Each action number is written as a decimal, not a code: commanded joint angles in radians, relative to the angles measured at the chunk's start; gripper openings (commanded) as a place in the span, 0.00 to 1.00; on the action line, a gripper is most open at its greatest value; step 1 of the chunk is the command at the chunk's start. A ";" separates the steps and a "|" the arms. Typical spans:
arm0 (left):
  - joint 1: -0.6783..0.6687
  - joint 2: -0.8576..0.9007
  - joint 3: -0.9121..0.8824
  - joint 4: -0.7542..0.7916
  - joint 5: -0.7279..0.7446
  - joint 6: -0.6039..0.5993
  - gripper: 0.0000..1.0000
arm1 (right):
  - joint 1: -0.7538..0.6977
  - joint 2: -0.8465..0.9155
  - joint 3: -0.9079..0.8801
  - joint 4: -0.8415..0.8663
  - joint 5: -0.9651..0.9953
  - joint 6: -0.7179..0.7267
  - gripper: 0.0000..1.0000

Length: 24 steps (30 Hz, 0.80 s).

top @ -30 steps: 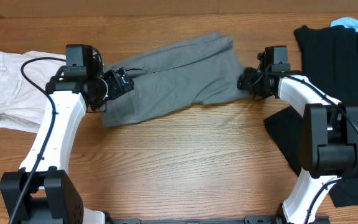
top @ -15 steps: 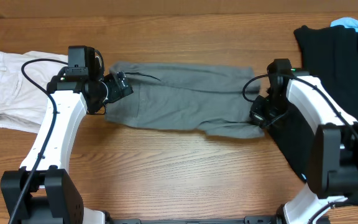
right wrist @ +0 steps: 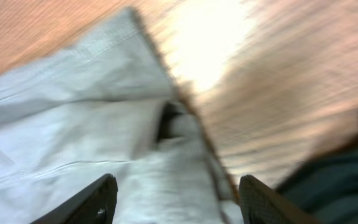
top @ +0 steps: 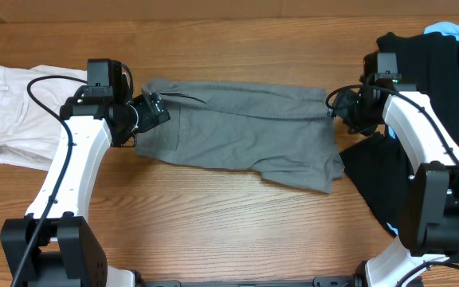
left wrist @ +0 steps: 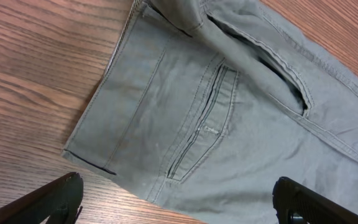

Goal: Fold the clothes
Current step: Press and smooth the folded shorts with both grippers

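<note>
The grey shorts (top: 245,131) lie spread flat across the middle of the table, waist to the left and legs to the right. My left gripper (top: 151,112) hovers over the waist end and is open. The left wrist view shows the back pocket and waistband (left wrist: 229,124) beyond its spread fingers (left wrist: 178,183). My right gripper (top: 343,110) is open at the far right corner of the leg end. Its wrist view is blurred, with the shorts' hem (right wrist: 73,137) below the spread fingers (right wrist: 178,182).
Cream-white shorts (top: 10,115) lie folded at the left edge. Black garments (top: 437,72) cover the right side, one part (top: 381,171) touching the grey shorts' leg end. A pale blue cloth (top: 457,30) shows at the far right corner.
The right gripper pulled the leg end to the right and toward the front, spreading the shorts out, then let go and moved back. The left arm has barely moved.
</note>
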 commanded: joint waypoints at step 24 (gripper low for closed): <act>-0.003 0.010 -0.002 -0.004 -0.007 0.022 1.00 | 0.040 0.098 0.015 0.447 -0.078 -0.027 0.04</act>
